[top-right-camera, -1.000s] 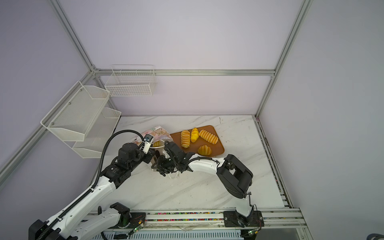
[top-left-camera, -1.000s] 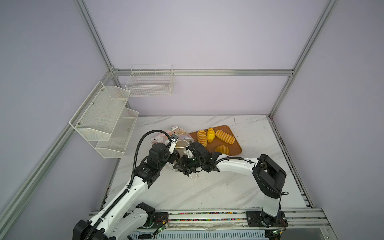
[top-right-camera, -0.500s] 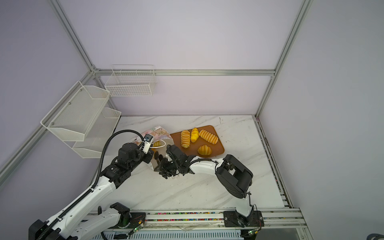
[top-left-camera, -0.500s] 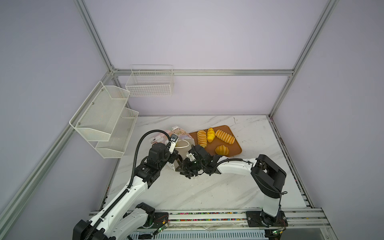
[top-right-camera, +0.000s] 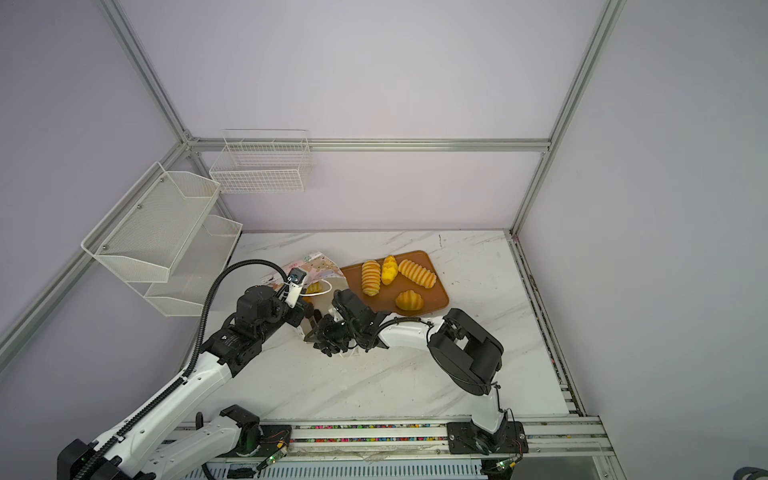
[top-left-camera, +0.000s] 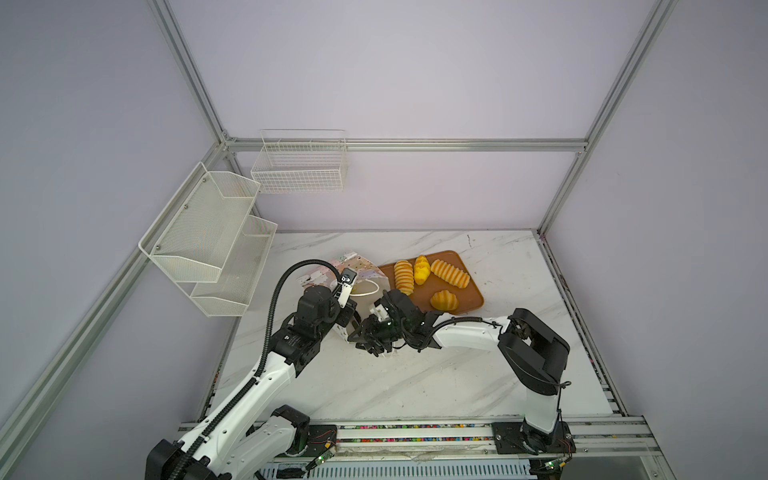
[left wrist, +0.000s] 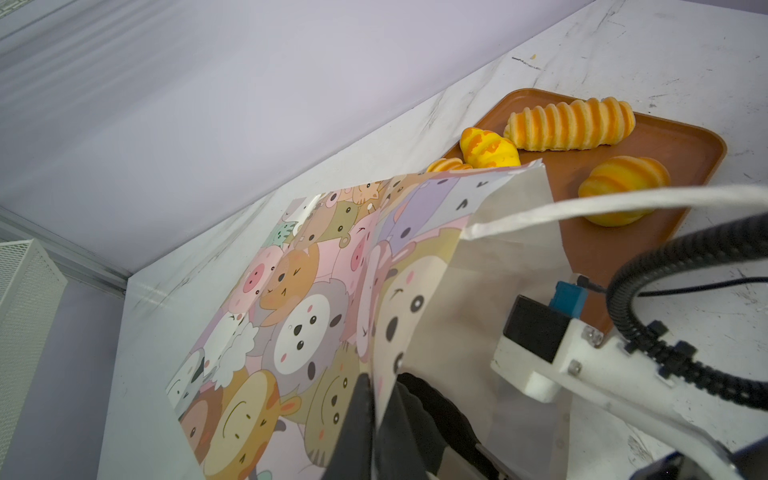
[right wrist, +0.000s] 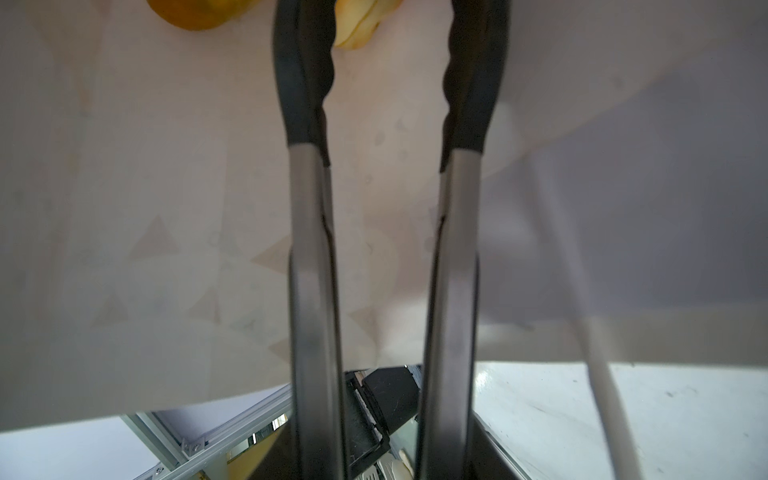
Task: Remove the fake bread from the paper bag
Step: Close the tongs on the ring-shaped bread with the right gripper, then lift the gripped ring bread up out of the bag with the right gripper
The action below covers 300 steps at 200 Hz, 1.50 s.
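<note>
Mid-frame, left gripper point(top-left-camera: 352, 322) clenched on bag point(top-left-camera: 357, 266) wall. The right gripper point(top-left-camera: 374, 334) grasps tongs point(right wrist: 313, 249), tips apart inside bag near bread point(right wrist: 195, 14).

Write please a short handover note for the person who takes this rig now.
Left pincer: shut on the rim of the paper bag, holding it open.
Right pincer: shut on tongs, tips apart inside the bag, nothing gripped.
Done: four fake bread pieces lie on the tray.
Left: at least two pieces show inside the bag; take them out.

No legible text, labels or numbers; paper bag point(left wrist: 291, 324) bears only cartoon faces.
</note>
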Motion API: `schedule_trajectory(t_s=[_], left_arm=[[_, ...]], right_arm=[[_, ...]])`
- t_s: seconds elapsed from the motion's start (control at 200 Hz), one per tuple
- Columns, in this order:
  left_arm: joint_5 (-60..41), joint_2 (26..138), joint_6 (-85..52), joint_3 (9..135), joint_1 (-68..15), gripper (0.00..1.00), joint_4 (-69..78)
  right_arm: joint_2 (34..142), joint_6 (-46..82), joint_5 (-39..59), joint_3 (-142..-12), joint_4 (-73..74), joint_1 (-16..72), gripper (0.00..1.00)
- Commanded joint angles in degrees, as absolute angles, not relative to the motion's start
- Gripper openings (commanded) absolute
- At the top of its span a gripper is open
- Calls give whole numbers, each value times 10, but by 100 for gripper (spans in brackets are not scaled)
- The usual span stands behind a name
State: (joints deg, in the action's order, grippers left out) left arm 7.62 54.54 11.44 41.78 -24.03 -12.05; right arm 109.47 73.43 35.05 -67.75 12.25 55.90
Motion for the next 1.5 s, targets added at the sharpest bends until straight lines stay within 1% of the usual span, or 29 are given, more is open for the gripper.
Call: schedule_trajectory(t_s=[0.0, 0.185, 0.465, 0.575, 0.805, 1.015, 1.195, 1.495], left_arm=[[47, 541, 95, 425, -243, 0, -90], [42, 543, 94, 426, -245, 0, -90], [40, 543, 93, 425, -248, 0, -88], [43, 541, 94, 423, -248, 0, -88], [51, 542, 95, 422, -248, 0, -87], [77, 536, 98, 421, -248, 0, -92], [82, 534, 98, 421, -248, 0, -95], [84, 544, 97, 422, -247, 0, -91]], right_arm=[[1109, 764, 366, -696, 164, 557, 42], [1127, 771, 379, -723, 168, 552, 44], [1145, 776, 388, -750, 181, 536, 43], [1144, 772, 389, -755, 183, 527, 38], [1127, 762, 384, -741, 182, 513, 13], [1082, 752, 373, -703, 174, 499, 0], [1031, 724, 351, -685, 132, 485, 0], [989, 645, 308, -703, 13, 485, 0]])
